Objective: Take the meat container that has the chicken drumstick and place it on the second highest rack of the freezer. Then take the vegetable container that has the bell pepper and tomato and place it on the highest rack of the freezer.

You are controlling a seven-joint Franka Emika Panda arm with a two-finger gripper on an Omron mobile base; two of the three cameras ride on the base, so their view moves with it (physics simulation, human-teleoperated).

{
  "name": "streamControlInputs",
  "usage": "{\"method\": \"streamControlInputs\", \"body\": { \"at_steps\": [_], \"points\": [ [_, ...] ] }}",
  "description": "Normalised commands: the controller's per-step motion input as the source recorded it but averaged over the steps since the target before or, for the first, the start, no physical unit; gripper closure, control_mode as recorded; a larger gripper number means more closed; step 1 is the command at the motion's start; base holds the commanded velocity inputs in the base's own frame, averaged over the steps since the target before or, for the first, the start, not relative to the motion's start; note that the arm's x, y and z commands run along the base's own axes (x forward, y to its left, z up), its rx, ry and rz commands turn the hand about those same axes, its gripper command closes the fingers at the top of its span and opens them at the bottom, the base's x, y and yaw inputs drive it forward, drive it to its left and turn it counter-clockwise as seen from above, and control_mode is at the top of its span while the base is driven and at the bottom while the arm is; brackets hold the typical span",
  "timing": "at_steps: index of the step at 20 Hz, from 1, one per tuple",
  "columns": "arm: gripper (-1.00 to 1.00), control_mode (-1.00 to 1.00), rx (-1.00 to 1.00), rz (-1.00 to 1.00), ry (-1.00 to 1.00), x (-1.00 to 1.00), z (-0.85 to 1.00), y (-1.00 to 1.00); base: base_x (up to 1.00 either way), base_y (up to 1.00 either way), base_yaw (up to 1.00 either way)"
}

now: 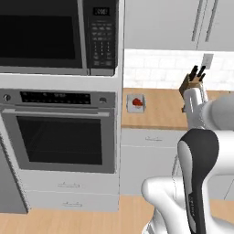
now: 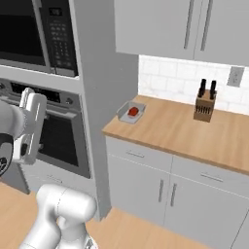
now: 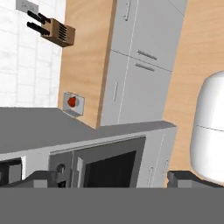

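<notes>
A small grey container [image 1: 136, 109] sits at the left end of the wooden counter, right beside the oven column, with the red bell pepper and tomato [image 1: 136, 102] in it. The two base views and the hand view all catch the container [image 2: 124, 113] [image 3: 79, 106] and its red contents [image 2: 133, 112] [image 3: 72, 102]; the two vegetables merge into one red blob. My gripper [image 3: 113, 178] is open, fingertips far apart with nothing between them, held high and well back from the counter. The chicken drumstick, its container and the freezer are out of view.
A knife block [image 1: 194, 78] [image 2: 204, 104] stands at the back of the counter [image 2: 170, 126]. Left of the counter rises a wall oven [image 1: 59, 137] with a microwave [image 1: 45, 34] above it. Grey cabinets [image 2: 160, 189] sit under the counter, over a wooden floor.
</notes>
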Motion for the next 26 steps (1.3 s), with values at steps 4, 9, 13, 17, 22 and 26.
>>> {"method": "streamControlInputs", "body": {
  "at_steps": [4,9,13,17,22,26],
  "points": [
    [-1.00,1.00,0.00,0.00,0.00,0.00,0.00,0.00,0.57,-0.91,0.20],
    [-1.00,1.00,0.00,0.00,0.00,0.00,0.00,0.00,0.92,-0.51,0.17],
    [-1.00,1.00,0.00,0.00,0.00,0.00,0.00,0.00,0.81,-0.04,0.24],
    [-1.00,-1.00,0.05,0.08,0.01,0.13,-0.17,-0.03,0.54,-0.19,0.22],
    [-1.00,-1.00,0.03,0.29,0.14,0.84,-0.90,-0.17,0.00,0.00,0.00],
    [-1.00,-1.00,-0.02,0.24,0.05,0.77,-1.00,0.07,0.00,0.00,0.00]
  ]
}}
